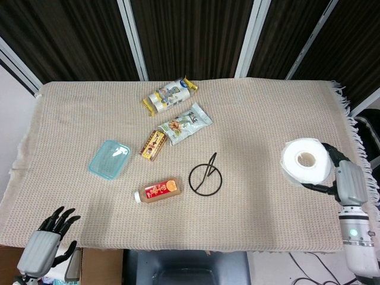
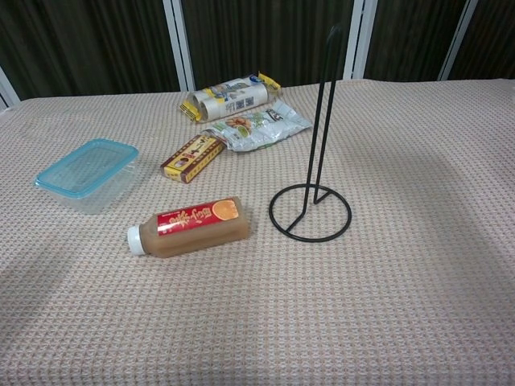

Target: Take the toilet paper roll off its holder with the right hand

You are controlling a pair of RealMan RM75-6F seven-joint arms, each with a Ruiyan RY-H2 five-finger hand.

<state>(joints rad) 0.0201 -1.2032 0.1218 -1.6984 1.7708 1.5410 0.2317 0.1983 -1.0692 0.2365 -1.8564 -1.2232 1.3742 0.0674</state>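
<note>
The white toilet paper roll (image 1: 306, 161) hangs in the air over the table's right side, gripped by my right hand (image 1: 341, 178). The black wire holder (image 1: 205, 177) stands bare near the table's middle; in the chest view the holder (image 2: 315, 157) is upright with nothing on its post. The roll and the right hand do not show in the chest view. My left hand (image 1: 48, 237) hangs in the air by the table's front left corner, holding nothing, its fingers apart.
A drink bottle (image 1: 157, 190) lies left of the holder. Beyond it are a blue-lidded box (image 1: 110, 158), a brown snack bar (image 1: 153, 144) and two snack packets (image 1: 184, 123) (image 1: 170, 95). A beige woven cloth (image 1: 77, 113) covers the table.
</note>
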